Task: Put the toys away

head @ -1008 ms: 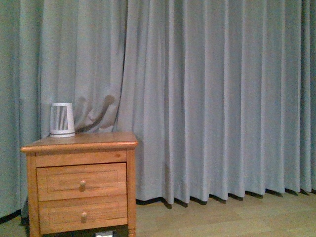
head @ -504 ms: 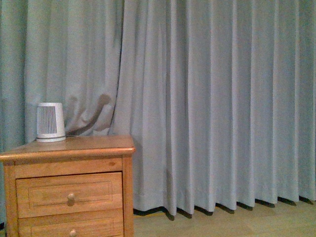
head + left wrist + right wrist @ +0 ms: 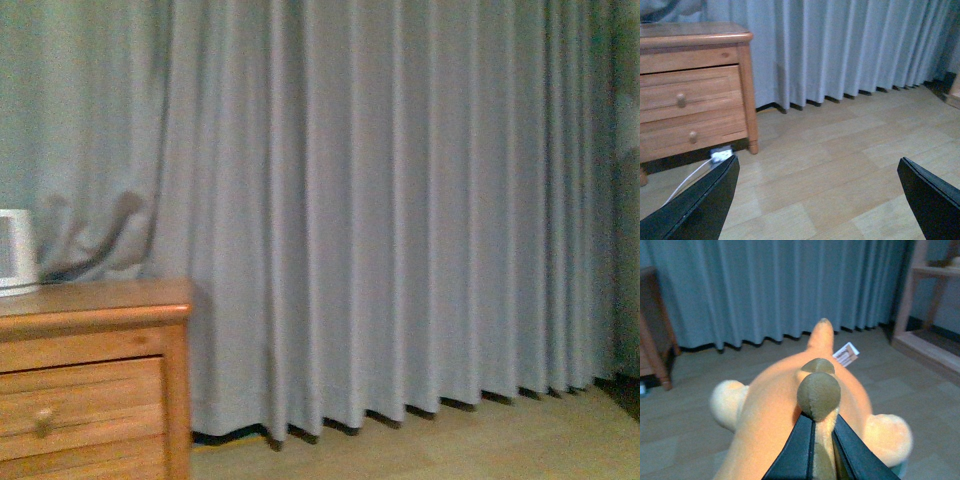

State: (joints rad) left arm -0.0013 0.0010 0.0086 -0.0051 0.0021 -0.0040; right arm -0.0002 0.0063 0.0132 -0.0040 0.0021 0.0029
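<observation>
All three views toward the same curtain (image 3: 400,200), wrist cameras lower.

We are viewing the nightstand (image 3: 90,380) standing left, before the curtain (image 3: 380,200), a device (image 3: 15,250) sitting on it, the plush animal (image 3: 785,410) lying in the right gripper (image 3: 822,426).

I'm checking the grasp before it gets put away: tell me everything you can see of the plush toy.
The plush toy is soft orange-yellow fabric with two paler rounded limbs, an olive-tan round part and a white printed tag. It is held above the wood floor, with the right claw shut on it just below the round part.
</observation>
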